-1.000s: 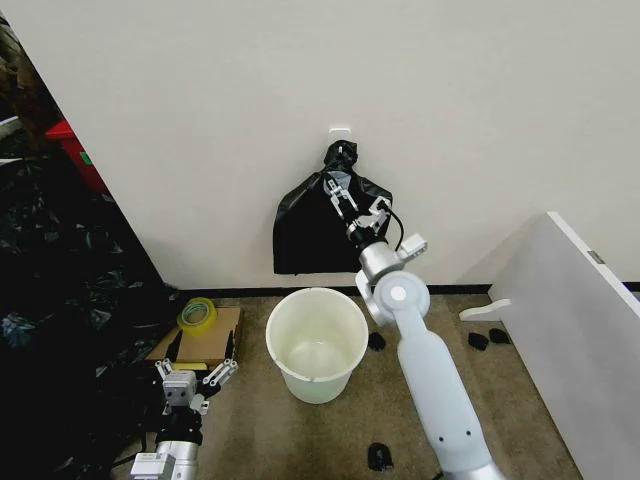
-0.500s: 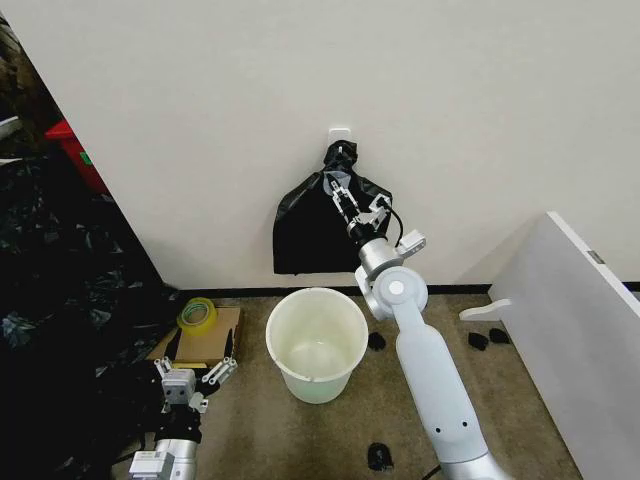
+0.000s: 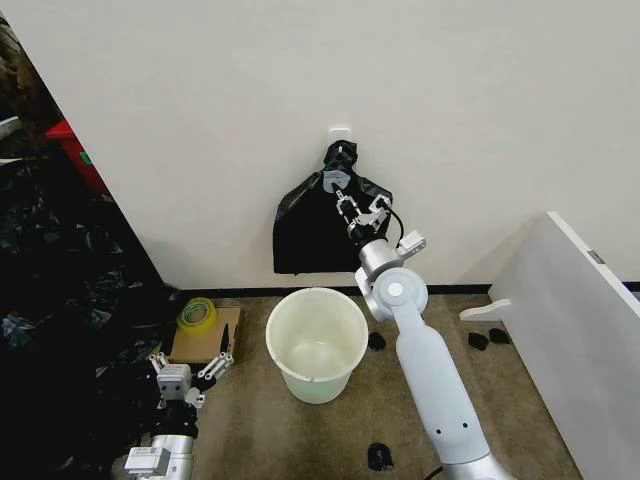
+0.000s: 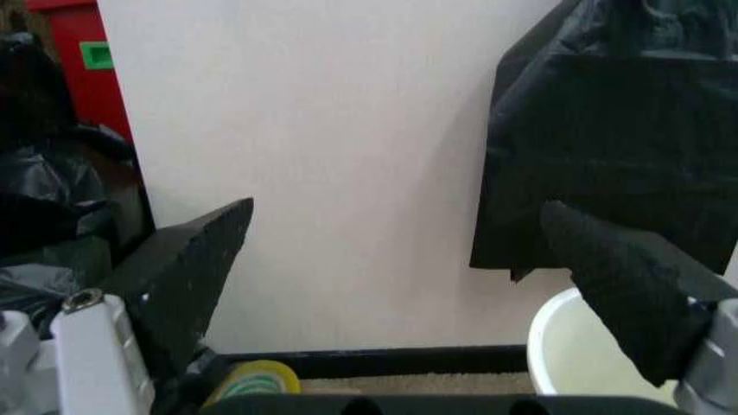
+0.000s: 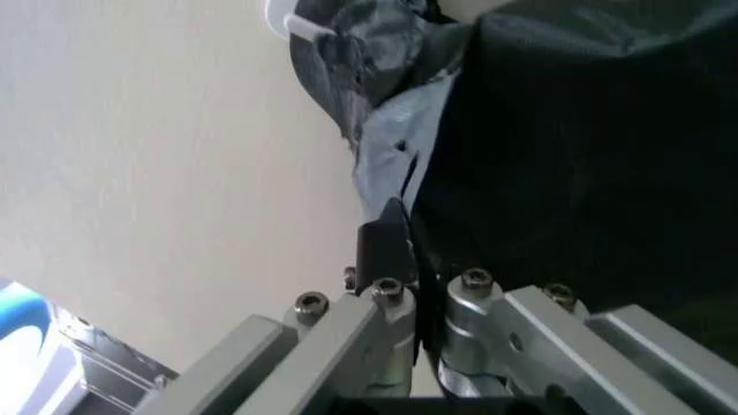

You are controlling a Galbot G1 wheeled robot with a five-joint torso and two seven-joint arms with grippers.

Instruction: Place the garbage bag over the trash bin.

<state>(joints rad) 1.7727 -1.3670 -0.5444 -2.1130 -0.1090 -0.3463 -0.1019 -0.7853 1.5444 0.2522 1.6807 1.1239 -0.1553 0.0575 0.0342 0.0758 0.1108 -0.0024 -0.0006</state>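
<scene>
The trash bin [image 3: 320, 385], round and cream-white, stands open on the carpet by the wall; its rim also shows in the left wrist view [image 4: 554, 346]. Above it a flat black bundle [image 3: 305, 235] hangs knotted on a white hook [image 3: 340, 131]. My right gripper [image 3: 345, 205] reaches up to the bundle's upper part. It is shut, its fingertips [image 5: 386, 246] pinching a fold of the black plastic [image 5: 576, 130]. A loose garbage bag is out of view. My left gripper [image 3: 190, 372] waits low at the left, open and holding nothing [image 4: 395, 210].
A big heap of black plastic sheeting [image 3: 60, 300] lies along the left. A yellow-green tape roll [image 3: 197, 313] sits on cardboard [image 3: 205, 340] beside the bin. A white panel [image 3: 580, 330] slants at the right. Small black objects [image 3: 379, 457] lie on the carpet.
My right gripper's fingers have drawn together on the hanging bundle's plastic. The left gripper has shifted slightly higher and leftward.
</scene>
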